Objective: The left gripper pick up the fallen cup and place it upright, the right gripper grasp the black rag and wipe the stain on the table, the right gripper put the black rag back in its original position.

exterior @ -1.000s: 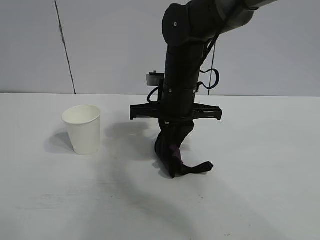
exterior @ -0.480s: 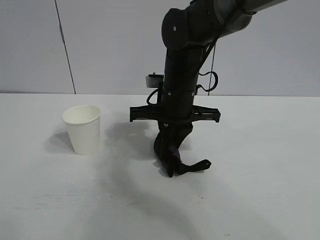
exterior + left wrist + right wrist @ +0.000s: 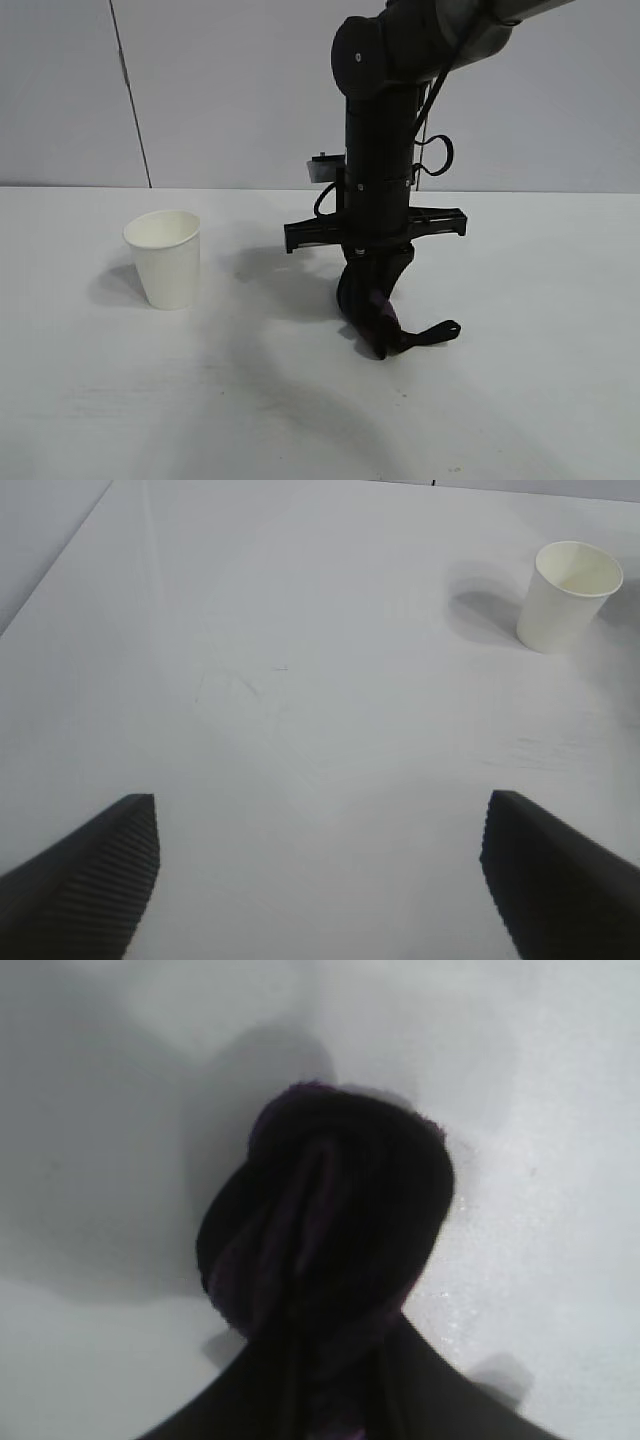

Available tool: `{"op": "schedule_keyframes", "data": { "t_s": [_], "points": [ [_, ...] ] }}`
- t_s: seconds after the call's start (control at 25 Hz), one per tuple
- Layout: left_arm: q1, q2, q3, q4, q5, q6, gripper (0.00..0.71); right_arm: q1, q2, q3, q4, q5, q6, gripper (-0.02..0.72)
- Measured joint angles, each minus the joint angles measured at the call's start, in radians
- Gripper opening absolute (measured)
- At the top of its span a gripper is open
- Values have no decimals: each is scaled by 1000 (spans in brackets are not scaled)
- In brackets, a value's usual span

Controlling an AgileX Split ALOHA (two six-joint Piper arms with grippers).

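Exterior view shows my right gripper (image 3: pixel 374 318) pointing straight down, clamped on the black rag (image 3: pixel 385 322), pressing it to the table (image 3: pixel 520 380) to wipe. My left gripper (image 3: pixel 320 875) waits wide open; the cup (image 3: pixel 165 258) stands upright nearby.

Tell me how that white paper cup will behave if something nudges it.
The cup looks like thin paper and seems empty in the left wrist view, so it is probably very light and would slide or tip easily. Its base is narrower than its mouth, so it likely topples readily, then rolls in a curve.
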Motion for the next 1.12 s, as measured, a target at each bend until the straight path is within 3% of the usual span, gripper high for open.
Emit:
{"op": "schedule_keyframes", "data": {
  "t_s": [0.12, 0.4, 0.48, 0.68, 0.8, 1.12],
  "points": [
    [0, 0, 0, 0, 0, 0, 630, 0, 0, 0, 64, -49, 0, 79],
    [0, 0, 0, 0, 0, 0, 630, -2, 0, 0, 77, -58, -4, 98],
    [0, 0, 0, 0, 0, 0, 630, -4, 0, 0, 80, -55, -16, 187],
    [0, 0, 0, 0, 0, 0, 630, -5, 0, 0, 85, -43, -24, 571],
    [0, 0, 0, 0, 0, 0, 630, -5, -7, 0, 86, -37, -23, 634],
    [0, 0, 0, 0, 0, 0, 630, -5, -136, 0, 82, -18, -23, 650]
  ]
}}
